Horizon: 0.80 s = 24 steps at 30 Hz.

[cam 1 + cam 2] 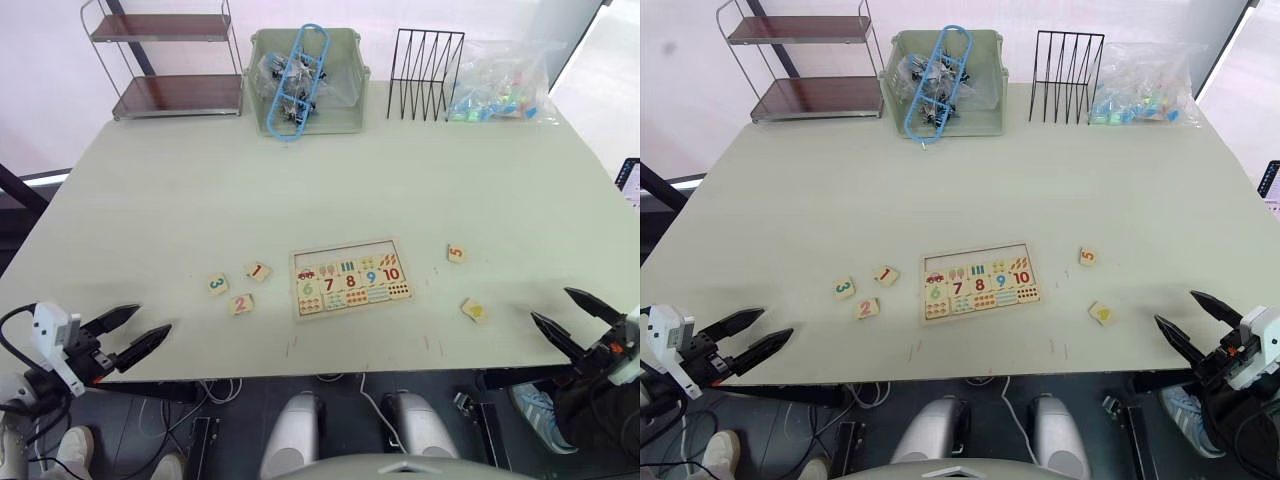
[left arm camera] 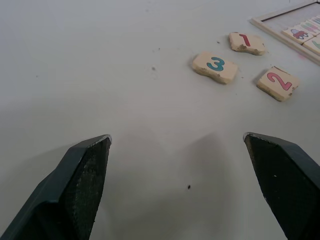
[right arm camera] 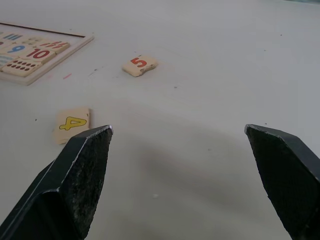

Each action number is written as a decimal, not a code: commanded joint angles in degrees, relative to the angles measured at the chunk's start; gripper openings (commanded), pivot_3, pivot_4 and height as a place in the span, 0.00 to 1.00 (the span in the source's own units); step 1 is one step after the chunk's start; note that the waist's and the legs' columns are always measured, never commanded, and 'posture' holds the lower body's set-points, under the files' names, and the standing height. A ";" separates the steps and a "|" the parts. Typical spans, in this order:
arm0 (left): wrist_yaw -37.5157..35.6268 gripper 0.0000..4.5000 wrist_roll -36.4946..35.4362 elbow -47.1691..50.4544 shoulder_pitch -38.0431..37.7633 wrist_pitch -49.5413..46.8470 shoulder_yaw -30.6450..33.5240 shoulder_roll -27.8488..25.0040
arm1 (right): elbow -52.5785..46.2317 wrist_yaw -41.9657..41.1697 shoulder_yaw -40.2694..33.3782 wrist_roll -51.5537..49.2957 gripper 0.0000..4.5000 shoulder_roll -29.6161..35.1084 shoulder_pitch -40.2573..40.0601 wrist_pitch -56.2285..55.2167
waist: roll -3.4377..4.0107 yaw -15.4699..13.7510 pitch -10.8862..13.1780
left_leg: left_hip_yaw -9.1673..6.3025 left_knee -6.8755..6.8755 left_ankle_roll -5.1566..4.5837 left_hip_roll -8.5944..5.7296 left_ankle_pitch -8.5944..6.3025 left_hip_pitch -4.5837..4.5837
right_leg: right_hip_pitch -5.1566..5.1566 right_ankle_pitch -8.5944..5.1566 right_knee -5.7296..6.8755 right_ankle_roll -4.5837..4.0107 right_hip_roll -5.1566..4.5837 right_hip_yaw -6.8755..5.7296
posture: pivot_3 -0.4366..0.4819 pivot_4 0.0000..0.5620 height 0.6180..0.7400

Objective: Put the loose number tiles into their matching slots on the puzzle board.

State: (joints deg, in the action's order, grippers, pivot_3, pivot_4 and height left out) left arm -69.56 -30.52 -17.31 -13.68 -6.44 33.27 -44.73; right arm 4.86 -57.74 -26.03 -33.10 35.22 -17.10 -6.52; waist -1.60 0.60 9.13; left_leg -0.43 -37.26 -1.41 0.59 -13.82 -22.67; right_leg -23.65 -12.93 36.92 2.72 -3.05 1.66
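The puzzle board (image 1: 350, 279) lies flat near the table's front middle, its top row of slots (image 1: 343, 254) bare. Left of it lie three loose tiles: 1 (image 1: 258, 271), 3 (image 1: 217, 284) and 2 (image 1: 240, 304). Right of the board are tile 5 (image 1: 456, 253) and tile 4 (image 1: 474, 310). My left gripper (image 1: 133, 337) hangs open at the front left edge, short of tiles 3 (image 2: 215, 66) and 2 (image 2: 278, 83). My right gripper (image 1: 566, 317) is open at the front right edge, with tile 4 (image 3: 72, 124) just beyond its finger and tile 5 (image 3: 139, 64) farther off.
Along the far edge stand a two-tier wire shelf (image 1: 170, 62), a green bin (image 1: 307, 80) holding a blue frame, a black wire rack (image 1: 425, 73) and a clear bag of colourful plastic bits (image 1: 500, 85). The wide middle of the table (image 1: 330, 180) is bare.
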 commanded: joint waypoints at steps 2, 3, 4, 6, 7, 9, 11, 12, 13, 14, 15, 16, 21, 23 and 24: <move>-3.05 1.00 -0.09 -2.31 1.81 2.47 0.79 -2.53 | -2.22 0.93 -2.21 0.50 0.99 0.09 0.15 -1.69 | 0.00 -0.01 0.00 | 0.00 0.00 0.00 0.00 0.00 0.00 | 0.00 0.00 0.00 0.00 0.00 0.00 | 0.48 0.27 1.00; -4.24 1.00 0.37 -3.74 3.12 3.18 0.20 -3.54 | -2.09 0.71 -2.20 0.80 0.99 0.12 0.24 -2.46 | 0.00 -0.02 0.00 | 0.02 0.00 0.00 0.00 0.00 0.00 | 0.00 0.00 0.00 0.00 0.00 0.00 | 0.48 0.27 1.00; -5.35 1.00 0.71 -5.13 4.53 3.83 -0.33 -4.42 | -2.05 0.42 -2.19 0.93 0.99 0.15 0.29 -2.97 | 0.00 -0.08 0.00 | 0.03 0.00 0.00 0.00 0.00 -0.01 | 0.00 0.00 0.00 0.00 0.00 -0.01 | 0.48 0.27 1.00; -7.05 1.00 1.04 -7.34 6.77 4.72 -1.00 -5.45 | -2.05 -0.08 -2.10 0.92 0.99 0.20 0.31 -3.44 | 0.00 -0.10 -0.01 | 0.08 -0.02 0.00 -0.02 0.00 -0.03 | 0.00 0.00 0.00 0.00 0.03 -0.08 | 0.48 0.27 1.00; -7.80 1.00 1.17 -8.10 7.69 4.96 -1.33 -5.78 | -2.12 -0.42 -2.02 0.73 0.99 0.26 0.30 -3.43 | 0.01 -0.09 -0.01 | 0.09 -0.02 0.00 -0.02 0.00 -0.03 | 0.01 0.00 0.00 0.00 0.03 -0.09 | 0.48 0.27 1.00; -10.97 1.00 1.65 -9.89 12.11 5.54 -3.58 -7.40 | -3.15 -2.49 -1.53 -0.19 0.99 0.48 -0.04 -3.73 | 0.02 -0.14 -0.01 | 0.10 -0.01 0.00 -0.02 0.00 -0.03 | 0.02 0.00 0.00 0.00 0.02 -0.07 | 0.48 0.27 1.00; -14.21 1.00 2.39 -11.20 16.10 6.21 -6.18 -8.82 | -4.07 -4.52 -1.24 -1.12 0.99 0.62 -0.36 -3.71 | 0.01 -0.15 -0.01 | 0.08 -0.02 0.00 -0.03 0.00 -0.04 | 0.03 0.00 0.00 0.00 0.04 -0.12 | 0.48 0.27 1.00; -15.86 1.00 2.72 -11.87 17.79 6.34 -7.45 -9.37 | -4.55 -5.48 -1.18 -1.60 0.99 0.63 -0.50 -3.48 | 0.00 -0.16 -0.02 | 0.06 -0.03 0.00 -0.03 0.00 -0.04 | 0.04 0.00 0.00 0.00 0.04 -0.13 | 0.48 0.27 1.00; -17.46 1.00 3.18 -12.75 19.56 6.58 -8.79 -9.86 | -5.17 -6.40 -1.13 -2.29 0.99 0.58 -0.62 -3.08 | 0.01 -0.09 -0.02 | 0.05 -0.03 0.00 -0.03 0.00 -0.05 | 0.05 0.00 0.00 0.00 0.06 -0.14 | 0.48 0.27 1.00; -18.93 1.00 3.77 -13.37 21.60 6.85 -10.38 -10.30 | -5.85 -7.46 -1.04 -3.13 0.99 0.48 -0.70 -2.70 | 0.01 -0.05 -0.01 | 0.06 -0.03 0.00 -0.03 0.00 -0.05 | 0.04 0.01 0.00 0.00 0.06 -0.13 | 0.48 0.27 1.00; -19.80 1.00 4.28 -13.54 23.66 6.64 -11.98 -10.59 | -6.46 -8.43 -0.89 -3.73 0.99 0.45 -0.75 -2.48 | 0.02 -0.01 -0.01 | 0.06 -0.03 0.00 -0.03 0.00 -0.05 | 0.04 0.01 0.00 0.01 0.06 -0.13 | 0.48 0.27 1.00; -20.03 1.00 5.13 -13.40 26.03 6.07 -13.78 -10.75 | -7.12 -9.25 -0.72 -4.17 0.99 0.47 -0.84 -2.37 | 0.02 0.00 -0.01 | 0.05 -0.03 0.00 -0.03 0.00 -0.05 | 0.04 0.02 0.00 0.02 0.07 -0.13 | 0.48 0.27 1.00; -22.21 1.00 8.43 -13.19 36.42 5.27 -21.41 -10.33 | -11.04 -10.28 -0.75 -7.08 0.99 1.17 -1.42 1.57 | 0.02 -0.02 -0.01 | 0.02 -0.05 0.00 -0.03 0.00 -0.07 | 0.05 0.15 0.02 0.24 0.13 -0.13 | 0.48 0.27 1.00; -22.82 1.00 9.33 -14.04 40.22 6.44 -24.80 -9.86 | -12.05 -10.67 -0.72 -7.36 0.99 1.16 -1.53 2.17 | 0.02 -0.04 -0.01 | 0.00 -0.06 0.00 -0.04 0.00 -0.08 | 0.05 0.15 0.04 0.24 0.15 -0.13 | 0.48 0.27 1.00; -22.93 1.00 9.20 -14.38 41.64 6.88 -26.78 -9.93 | -12.34 -10.98 -0.67 -7.30 0.99 1.09 -1.49 2.12 | 0.02 -0.05 -0.01 | -0.01 -0.07 0.00 -0.05 0.00 -0.10 | 0.05 0.15 0.03 0.24 0.17 -0.13 | 0.48 0.27 1.00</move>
State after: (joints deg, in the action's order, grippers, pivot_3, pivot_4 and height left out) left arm -90.40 -21.39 -31.34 27.09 -0.60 7.91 -54.19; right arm -5.69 -68.21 -25.63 -39.24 35.62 -18.47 -4.54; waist -1.58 0.55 9.12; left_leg -0.43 -37.34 -1.41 0.52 -13.82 -22.76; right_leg -23.60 -12.78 36.96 2.96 -2.89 1.54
